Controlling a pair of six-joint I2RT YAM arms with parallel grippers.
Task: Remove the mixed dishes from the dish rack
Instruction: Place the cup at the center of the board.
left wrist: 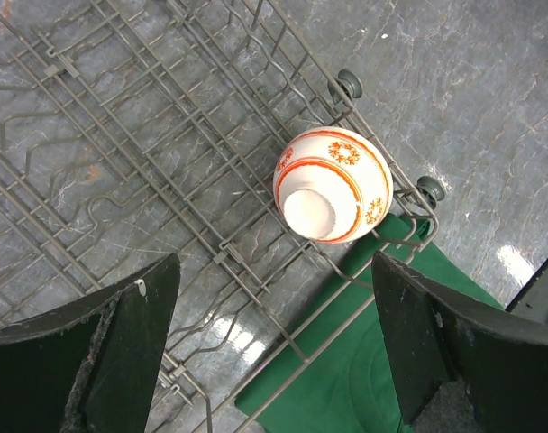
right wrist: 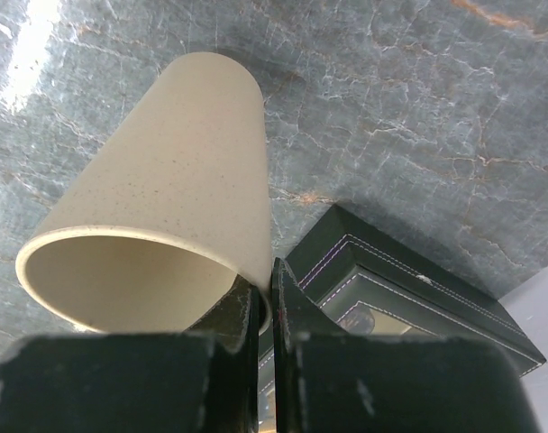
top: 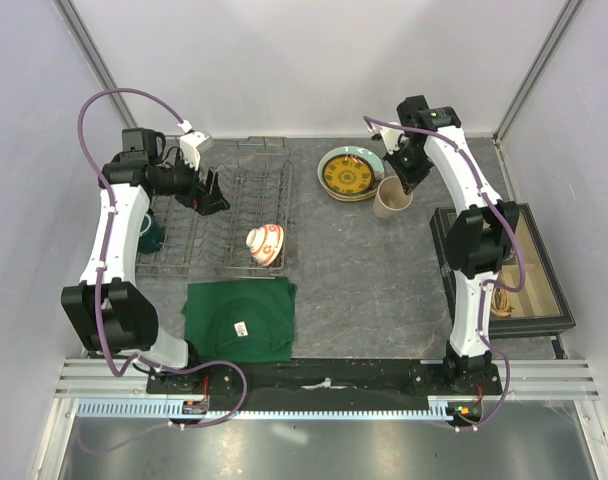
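1. Broadly, the grey marbled desk (top: pixel 384 290) lies under both arms; the left pincer (left wrist: pixel 274 361) stands wide, with nothing between its fingers; the right pincer (right wrist: pixel 263 293) is pinched narrow on a cup's wall;
2. the dish rack (top: pixel 269 185) sits directly below the left pincer, its wires filling the view under the fingers;
3. the dark green folded cloth (top: pixel 239 318) lies nearer the arm bases than the left pincer, just beside the rack's near side;
4. the black compartment box (right wrist: pixel 409 275) lies on the base side of the right pincer, near the cup;
5. the yellow-and-dark patterned plate (top: pixel 347 175) rests on the pale teal plate (top: pixel 375 160), on the desk just to the left of the right pincer;
6. the tall beige cup (right wrist: pixel 166 180) tilts from the right pincer, one finger inside its mouth and one outside; whether its base touches the desk I cannot tell;
7. the dark green mug (top: pixel 149 232) stands in the rack behind the left pincer, partly hidden by the arm;
8. the small red-and-white bowl (left wrist: pixel 333 185) lies foot-up in the rack's near right corner, to the right of the left pincer and apart from it.
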